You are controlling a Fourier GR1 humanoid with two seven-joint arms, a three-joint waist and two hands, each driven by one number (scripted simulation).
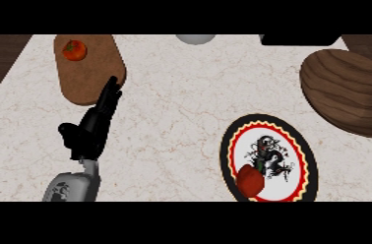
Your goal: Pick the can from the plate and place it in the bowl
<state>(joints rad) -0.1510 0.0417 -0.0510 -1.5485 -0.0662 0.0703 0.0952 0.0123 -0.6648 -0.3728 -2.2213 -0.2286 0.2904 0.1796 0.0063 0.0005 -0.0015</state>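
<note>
The plate [305, 154], round with a black rim, a red and yellow ring and a dark figure on its white middle, lies on the pale marbled desk [189, 100] at the lower right of the view. On the plate's lower left part sits a red, rounded thing [251, 180], just above the view's lower edge; whether it is the can cannot be told from its shape. Up and right of the plate, well apart from its rim, a brown wooden bowl [341, 90] runs past the view's right edge. Far left of the plate, the left hand [93, 127] shows above its grey forearm [69, 187], fingers straight and pointing up and a little right, thumb out to the left, holding nothing. Its fingertips overlap the lower edge of a brown cutting board [91, 73] that lies up and left of the plate, and a tomato [74, 50] rests on the board's upper left part. At the view's top edge, above the plate, a pale round object [195, 38] and a black object [298, 40] are partly visible.
</note>
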